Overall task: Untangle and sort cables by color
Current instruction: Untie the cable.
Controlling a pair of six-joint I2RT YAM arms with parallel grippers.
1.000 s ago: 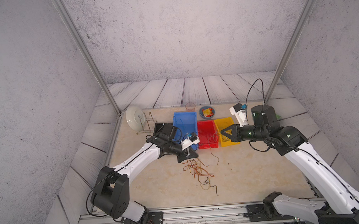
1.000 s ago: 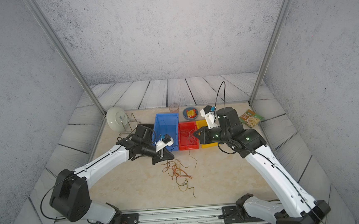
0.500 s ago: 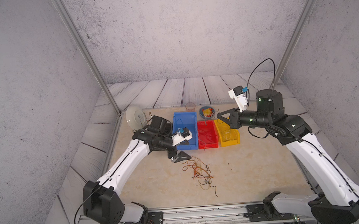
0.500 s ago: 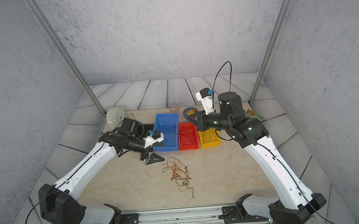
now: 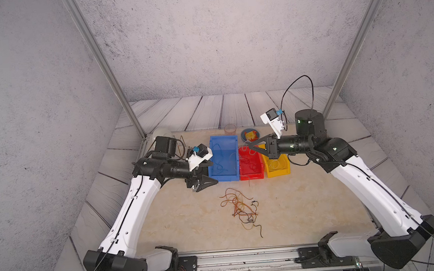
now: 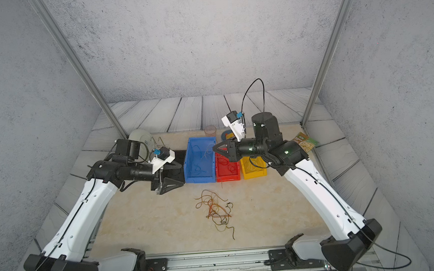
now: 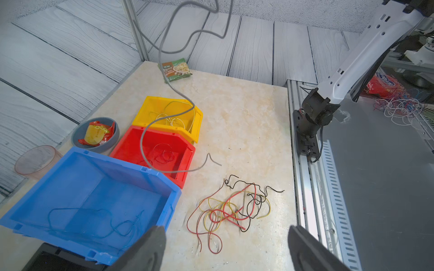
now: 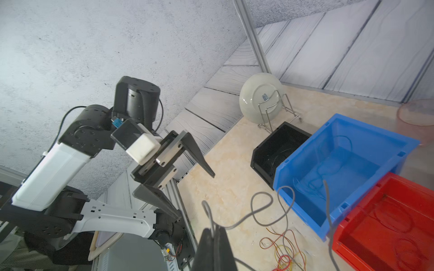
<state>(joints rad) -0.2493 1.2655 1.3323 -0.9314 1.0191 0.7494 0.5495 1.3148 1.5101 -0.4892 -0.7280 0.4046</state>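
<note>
**Grippers.** The right gripper (image 8: 216, 231) has its jaws pressed together on one thin strand (image 7: 141, 145) that reads grey to me. It holds it raised over the bin row at the tabletop's far edge. The left gripper (image 5: 209, 173) has its jaws spread wide with nothing between them, just beside the blue bin (image 7: 172, 201).

**Cables.** The held strand hangs across the blue bin and the red bin (image 7: 190, 159), and its free end reaches out past the red bin's front wall. The unsorted tangle (image 7: 232, 208) of red, yellow and black strands lies toward the tabletop's near edge, apart from the bins. The black bin (image 8: 260, 150) stands at the row's left end.

**Risks.**
- If I release the strand now, it may straddle two bins or drop into the wrong one, since it spans both and its colour is uncertain.
- If I pull one strand from the tangle, it may drag its neighbours, because the black and red strands interlace.

**Writing.**
- The green packet (image 7: 176, 69) at the far right corner carries print I cannot read.
- The plate (image 8: 258, 93) has a small blue mark on its back, also illegible.
</note>
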